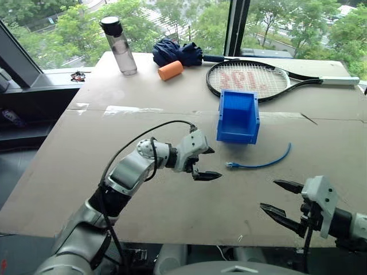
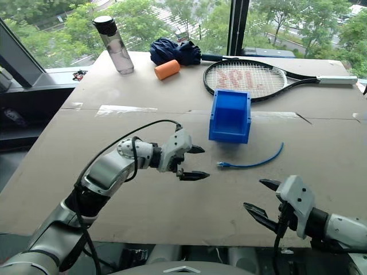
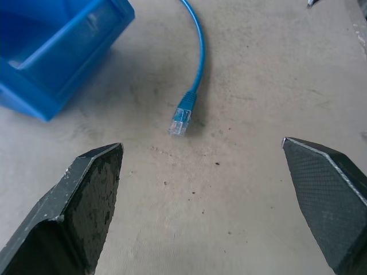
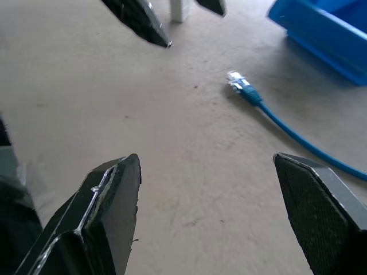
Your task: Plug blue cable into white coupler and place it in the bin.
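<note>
From the left eye, the thin light-blue network cable lies curved on the bare brown tabletop, its clear plug end towards the robot's left. The left gripper hangs just left of that plug, fingers spread, holding nothing. The bright-blue plastic bin stands just behind the cable, apart from it. The right gripper hovers near the table's front edge, on the near side of the cable, spread and empty.

From the right eye, a clear water bottle, an orange cylinder, a dark-blue cloth bundle and a black racket lie at the far end.

In the left wrist view, the plug lies ahead between the two black fingers, untouched, the bin's corner beside it.

In the right wrist view, the fingers stand wide, cable ahead; a small white block shows partly beyond, between the other gripper's tips.
</note>
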You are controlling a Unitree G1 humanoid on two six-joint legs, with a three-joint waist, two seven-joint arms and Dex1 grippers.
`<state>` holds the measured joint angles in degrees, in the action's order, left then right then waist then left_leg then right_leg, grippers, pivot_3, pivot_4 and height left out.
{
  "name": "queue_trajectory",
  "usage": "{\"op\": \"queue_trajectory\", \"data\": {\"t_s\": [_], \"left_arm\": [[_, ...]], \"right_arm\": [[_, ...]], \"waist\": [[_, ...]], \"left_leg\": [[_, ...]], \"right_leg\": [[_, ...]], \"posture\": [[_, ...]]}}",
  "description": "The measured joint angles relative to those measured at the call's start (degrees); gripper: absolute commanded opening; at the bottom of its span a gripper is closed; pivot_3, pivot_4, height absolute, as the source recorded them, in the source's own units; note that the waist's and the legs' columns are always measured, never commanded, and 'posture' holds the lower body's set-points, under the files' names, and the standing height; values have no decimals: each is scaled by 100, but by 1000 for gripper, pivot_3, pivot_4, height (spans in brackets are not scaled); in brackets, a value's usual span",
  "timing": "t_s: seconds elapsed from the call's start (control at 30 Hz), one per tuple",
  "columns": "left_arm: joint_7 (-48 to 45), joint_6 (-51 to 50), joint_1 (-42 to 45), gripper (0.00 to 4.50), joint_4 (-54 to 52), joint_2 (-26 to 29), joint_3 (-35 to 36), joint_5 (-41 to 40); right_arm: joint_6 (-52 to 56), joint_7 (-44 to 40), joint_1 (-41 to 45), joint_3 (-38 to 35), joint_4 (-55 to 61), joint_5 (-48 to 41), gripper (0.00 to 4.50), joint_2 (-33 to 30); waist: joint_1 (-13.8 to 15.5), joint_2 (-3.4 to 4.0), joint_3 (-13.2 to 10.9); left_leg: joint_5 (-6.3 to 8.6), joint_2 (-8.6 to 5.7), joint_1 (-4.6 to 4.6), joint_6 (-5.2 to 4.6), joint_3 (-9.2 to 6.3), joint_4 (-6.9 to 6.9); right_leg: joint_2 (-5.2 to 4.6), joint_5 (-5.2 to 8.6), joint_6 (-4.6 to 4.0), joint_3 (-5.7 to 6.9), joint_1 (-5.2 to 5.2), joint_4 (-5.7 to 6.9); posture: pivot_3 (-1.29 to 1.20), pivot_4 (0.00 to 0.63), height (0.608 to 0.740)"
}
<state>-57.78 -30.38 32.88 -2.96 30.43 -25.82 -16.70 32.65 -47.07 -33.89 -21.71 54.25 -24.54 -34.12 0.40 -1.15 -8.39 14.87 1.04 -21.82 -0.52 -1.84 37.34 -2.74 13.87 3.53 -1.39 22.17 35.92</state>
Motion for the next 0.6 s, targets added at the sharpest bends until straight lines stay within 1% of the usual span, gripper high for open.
{"op": "queue_trajectory", "data": {"t_s": [0.1, 0.17, 0.2, 0.27, 0.33, 0.37, 0.43, 0.47, 0.5, 0.53, 0.6], "left_arm": [[-142, 458, 391, 4500, 727, -377, -269, 404], [-223, 655, 547, 4500, 1073, -506, -376, 607], [-262, 748, 622, 4256, 1287, -612, -412, 714], [-326, 879, 755, 3655, 1579, -761, -484, 885], [-400, 1084, 843, 2596, 1801, -876, -601, 1077], [-453, 1132, 846, 2245, 1845, -908, -628, 1113], [-590, 1218, 846, 1201, 1933, -1017, -648, 1190], [-622, 1245, 846, 798, 1942, -1045, -660, 1231], [-655, 1282, 845, 268, 1943, -1062, -674, 1272], [-679, 1317, 844, 73, 1942, -1067, -670, 1303], [-722, 1352, 836, 73, 1938, -1056, -661, 1341]], "right_arm": [[-302, 210, -687, -248, 339, 88, 3734, 323], [-464, 335, -986, -274, 352, 140, 3734, 431], [-588, 434, -1147, -278, 354, 188, 3778, 504], [-736, 591, -1292, -221, 358, 279, 3787, 569], [-882, 770, -1379, -59, 363, 397, 3787, 640], [-920, 827, -1404, -17, 363, 410, 3787, 648], [-939, 1020, -1413, 98, 365, 477, 3787, 742], [-940, 1088, -1412, 147, 365, 514, 3787, 767], [-939, 1151, -1407, 186, 365, 535, 3787, 790], [-936, 1212, -1385, 229, 365, 552, 3787, 837], [-900, 1362, -1262, 384, 364, 562, 3787, 938]], "waist": [[13, 1, 4], [27, 1, 4], [32, 1, 4], [33, -2, 3], [29, -1, 3], [27, -1, 3], [35, -1, 3], [36, 0, 3], [37, 0, 3], [37, -1, 3], [34, -1, 5]], "left_leg": [[0, -1, -2, 0, -1, 0], [0, -1, -3, 0, 0, 0], [0, -2, -4, 0, 2, 0], [0, -2, -7, 0, 2, 0], [0, -2, -6, 0, 3, -1], [0, -2, -6, 0, 2, -1], [0, -1, -8, 0, 0, -1], [0, -1, -8, 0, 1, -1], [0, -1, -8, 0, 1, -1], [0, -1, -9, 0, 1, -1], [0, 0, -7, 0, 1, -2]], "right_leg": [[-1, 1, -2, 0, 0, 0], [-1, 2, -4, -1, 1, -1], [-3, 2, -4, -2, 2, -2], [-3, 2, -5, -2, 3, -3], [-4, 3, -5, -4, 4, -4], [-4, 3, -5, -4, 5, -3], [-4, 3, -6, -2, 6, -3], [-5, 3, -6, -2, 6, -3], [-6, 3, -6, -3, 6, -3], [-6, 3, -6, -2, 6, -4], [-6, 3, -6, -3, 6, -4]], "posture": [[0, 150, 740], [0, 150, 740], [0, 150, 740], [0, 150, 740], [0, 150, 740], [0, 150, 740], [0, 150, 740], [0, 150, 740], [0, 150, 740], [0, 150, 740], [0, 150, 740]]}}
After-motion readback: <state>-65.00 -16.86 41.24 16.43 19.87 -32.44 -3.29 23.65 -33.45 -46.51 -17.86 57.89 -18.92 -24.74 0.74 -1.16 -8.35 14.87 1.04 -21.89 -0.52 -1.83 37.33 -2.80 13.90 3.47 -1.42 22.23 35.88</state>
